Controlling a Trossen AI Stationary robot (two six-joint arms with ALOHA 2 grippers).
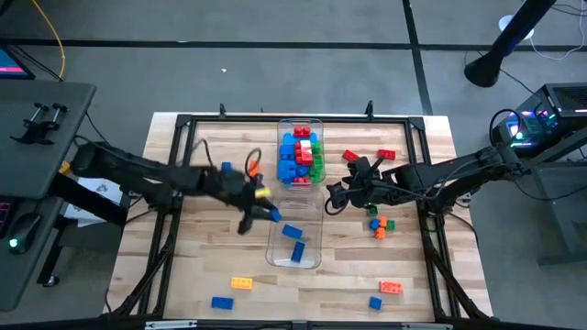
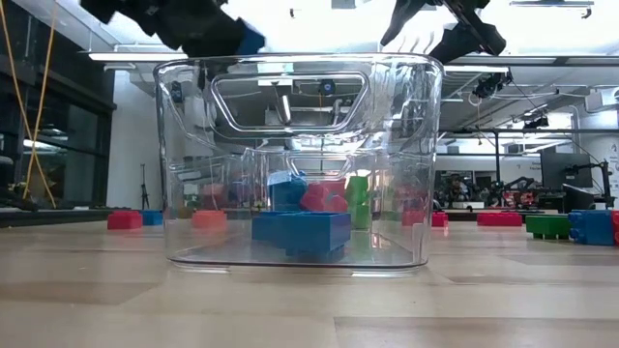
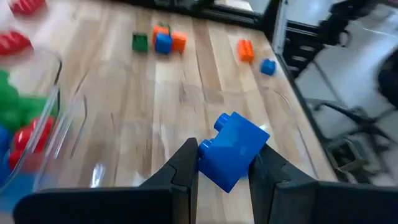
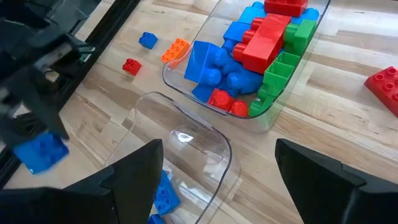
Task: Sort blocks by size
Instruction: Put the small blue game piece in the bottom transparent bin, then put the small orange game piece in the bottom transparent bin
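Left gripper carrying a blue block toward the near bin.

Nearest in the left wrist view, the two dark fingers pinch the studded blue block between them, tilted, lifted clear of the tabletop. To do this step well, I judge the block should be brought squarely over the near bin's open mouth and lowered inside the rim before release, so it cannot bounce off the clear wall. That bin holds only a couple of blue blocks; just beyond, touching it, the far bin is heaped with red, blue and green ones. Farther right, the right gripper hovers with fingers spread, holding nothing; loose blocks lie scattered around.
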